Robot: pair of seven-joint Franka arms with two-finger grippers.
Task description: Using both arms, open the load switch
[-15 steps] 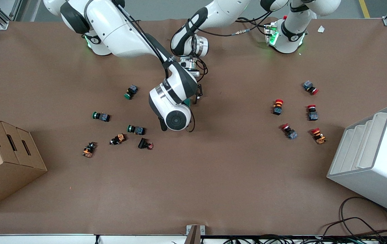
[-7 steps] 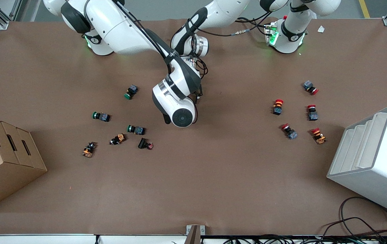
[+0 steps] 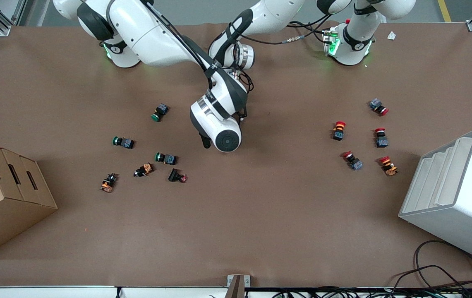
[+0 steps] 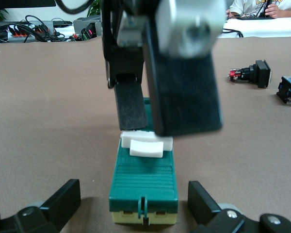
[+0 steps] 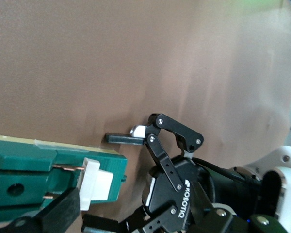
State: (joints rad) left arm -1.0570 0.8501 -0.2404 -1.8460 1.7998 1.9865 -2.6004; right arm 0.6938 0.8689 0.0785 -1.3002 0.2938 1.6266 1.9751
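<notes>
Lying flat on the table [image 3: 236,231] mid-way between the arms' ends, the load switch [image 4: 144,187] is hidden under the wrists in our front view. Our left gripper [image 4: 134,204] straddles its green body, fingers spread and not touching. Our right gripper [image 4: 157,99] hovers open over the table near the switch; it holds nothing.

Cardboard box [image 3: 6,194] at right arm's end; white bin [image 3: 459,194] at left arm's end; push buttons [image 3: 165,158] scattered btwn.
</notes>
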